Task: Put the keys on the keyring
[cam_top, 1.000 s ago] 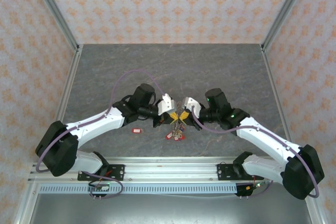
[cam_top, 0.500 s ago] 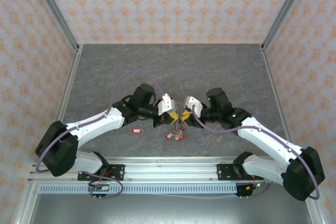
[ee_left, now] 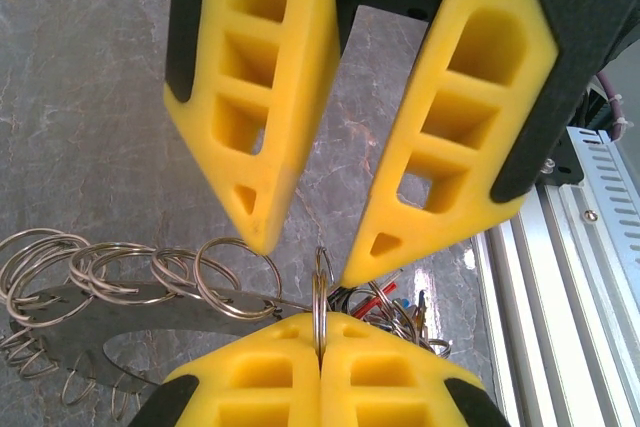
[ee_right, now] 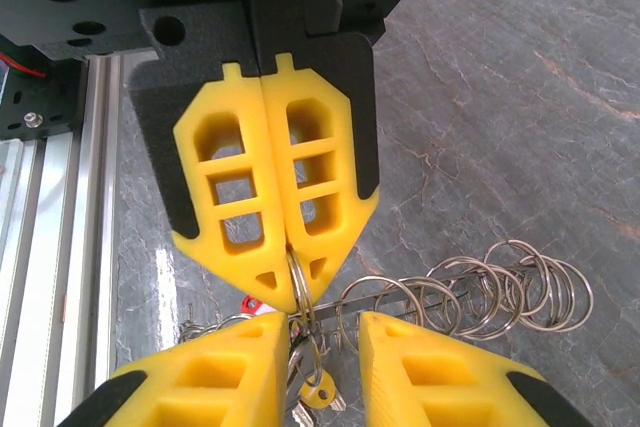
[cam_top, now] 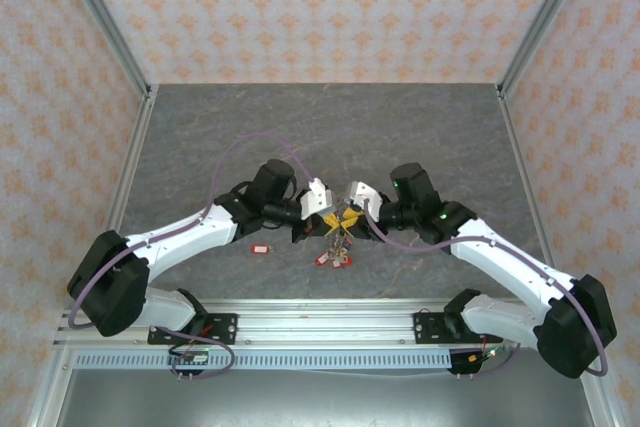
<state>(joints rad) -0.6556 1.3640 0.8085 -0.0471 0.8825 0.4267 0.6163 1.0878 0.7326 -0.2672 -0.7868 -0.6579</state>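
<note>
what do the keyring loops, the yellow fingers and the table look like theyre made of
Keyring: thin shiny silver wire loops, likely steel. End effector fingers: matte yellow with cut-out windows, probably plastic. Table: grey, veined, faintly glossy; stone or a stone-look sheet, hard to tell.

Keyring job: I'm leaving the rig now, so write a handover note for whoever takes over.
Left gripper shut on a loop of the keyring.
Right gripper open, straddling that loop.
A red-tagged key lies loose on the table, left of the keyring; the dark-tagged key I cannot pick out.
Done: ring gripped.
Left: pick up the loose key and thread it on.
</note>
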